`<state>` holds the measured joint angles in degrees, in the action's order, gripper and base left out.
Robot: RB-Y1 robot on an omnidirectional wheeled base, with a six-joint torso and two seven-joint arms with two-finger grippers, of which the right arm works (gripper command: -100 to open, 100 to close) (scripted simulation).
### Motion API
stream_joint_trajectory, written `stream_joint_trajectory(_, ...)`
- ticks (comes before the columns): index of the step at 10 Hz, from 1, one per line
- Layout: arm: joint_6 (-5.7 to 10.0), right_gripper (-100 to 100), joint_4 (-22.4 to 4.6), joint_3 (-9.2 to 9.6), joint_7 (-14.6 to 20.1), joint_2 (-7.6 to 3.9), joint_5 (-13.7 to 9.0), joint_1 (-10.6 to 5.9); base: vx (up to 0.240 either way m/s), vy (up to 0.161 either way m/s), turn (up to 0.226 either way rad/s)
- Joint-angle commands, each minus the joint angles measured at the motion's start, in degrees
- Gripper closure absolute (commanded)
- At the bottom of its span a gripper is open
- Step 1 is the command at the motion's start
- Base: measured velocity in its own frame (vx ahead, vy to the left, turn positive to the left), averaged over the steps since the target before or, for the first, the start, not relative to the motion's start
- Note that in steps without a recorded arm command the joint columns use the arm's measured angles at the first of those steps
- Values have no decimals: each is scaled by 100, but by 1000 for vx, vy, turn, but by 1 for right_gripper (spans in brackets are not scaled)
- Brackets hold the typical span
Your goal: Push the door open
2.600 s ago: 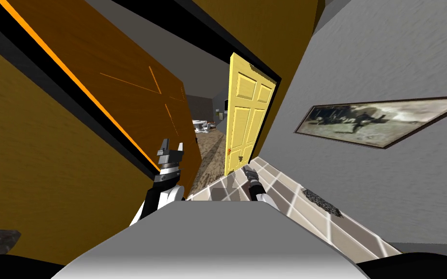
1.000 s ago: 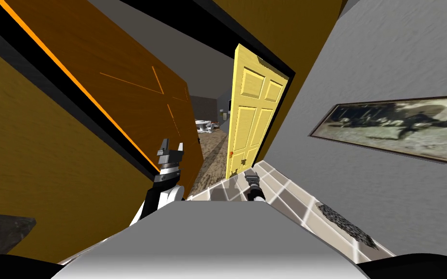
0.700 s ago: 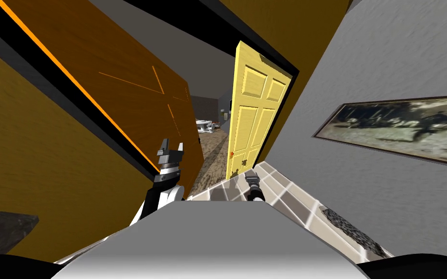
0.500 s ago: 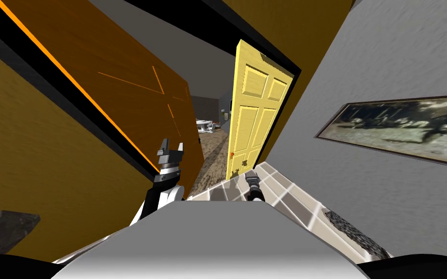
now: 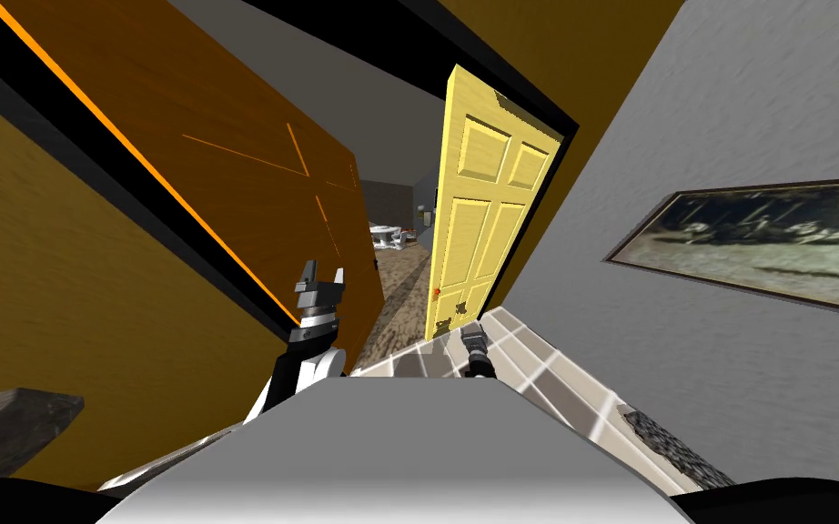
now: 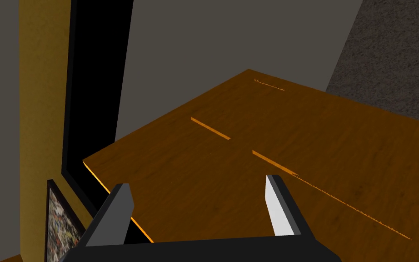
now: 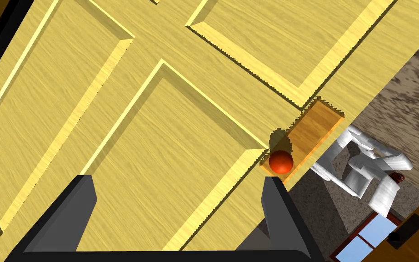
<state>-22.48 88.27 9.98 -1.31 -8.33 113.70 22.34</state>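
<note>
A yellow panelled door (image 5: 481, 209) stands ajar ahead, with a red-orange knob (image 7: 280, 162) on an orange plate near its free edge. My right gripper (image 5: 473, 334) is low in front of that door, open, with nothing between its fingers. In the right wrist view the gripper (image 7: 179, 214) faces the door's panels, with the knob just beyond one finger (image 7: 282, 214); I cannot tell whether it touches the door. My left gripper (image 5: 320, 277) is raised and open beside a brown wooden door (image 5: 254, 182), whose face lies behind the gripper (image 6: 199, 207) in the left wrist view.
A grey wall on the right carries a framed picture (image 5: 763, 246). A dark mat (image 5: 672, 446) lies on the tiled floor (image 5: 545, 364). White furniture shows through the gap between the doors. A dark slab (image 5: 8, 428) juts in at the lower left.
The whole head view has shifted: I have moved closer, so the yellow door looks larger and the picture sits further right. My left arm keeps its pose, my right arm has moved, and both grippers stay open.
</note>
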Motion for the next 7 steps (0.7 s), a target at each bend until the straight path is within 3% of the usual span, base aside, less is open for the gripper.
stream_joint_trajectory(1,-153,-100,-150,50,22,-21,286,-19,49,-34,58)
stream_joint_trajectory(2,-153,-100,-150,50,22,-21,461,-19,43,-32,39)
stream_joint_trajectory(3,-277,-100,-276,91,41,-38,633,-37,47,-22,68)
stream_joint_trajectory(6,-401,-100,-401,132,60,-55,1120,-55,37,-26,44)
stream_joint_trajectory(7,-525,-100,-526,173,79,-72,1305,-73,54,-36,63)
